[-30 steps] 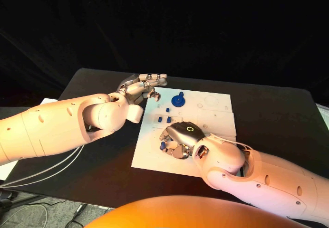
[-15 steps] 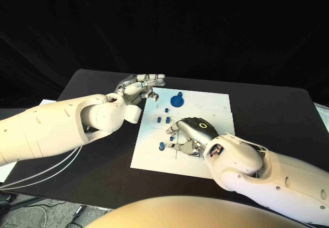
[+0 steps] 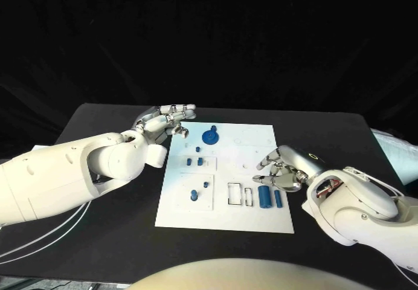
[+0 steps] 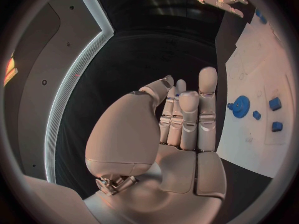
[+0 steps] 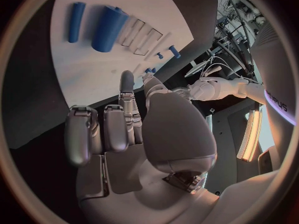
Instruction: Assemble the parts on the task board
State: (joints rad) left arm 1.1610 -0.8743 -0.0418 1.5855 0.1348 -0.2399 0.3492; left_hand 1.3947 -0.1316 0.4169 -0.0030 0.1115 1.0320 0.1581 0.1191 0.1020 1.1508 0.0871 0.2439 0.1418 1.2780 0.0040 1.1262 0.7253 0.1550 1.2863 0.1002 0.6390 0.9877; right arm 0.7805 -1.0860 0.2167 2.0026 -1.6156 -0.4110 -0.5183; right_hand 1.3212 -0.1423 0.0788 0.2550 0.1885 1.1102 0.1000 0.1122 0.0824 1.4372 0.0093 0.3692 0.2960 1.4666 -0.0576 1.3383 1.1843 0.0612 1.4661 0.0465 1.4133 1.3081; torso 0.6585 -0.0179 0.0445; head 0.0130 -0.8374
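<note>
The white task board [image 3: 228,211] lies in the middle of the table. A blue gear [image 3: 210,135] sits near its far edge, also seen in the left wrist view [image 4: 239,106]. Two small blue blocks [image 3: 194,162] lie below it, and two blue pegs [image 3: 193,194] stand near the left edge. Two blue cylinders [image 3: 269,196] lie side by side near the right edge [image 5: 107,27]. My right hand [image 3: 283,169] hovers just beside them, fingers bent, holding nothing. My left hand [image 3: 165,121] is raised at the board's far left corner, fingers straight and empty [image 4: 181,129].
Empty rectangular outlines [image 3: 238,194] are marked on the board left of the cylinders. The black table [image 3: 104,205] surrounds the board. Something pale lies at the table's right edge [image 3: 402,154].
The camera has shifted. My right hand has drawn back from over the board's near middle to its right edge, uncovering the two cylinders. The left hand stays at the far left corner.
</note>
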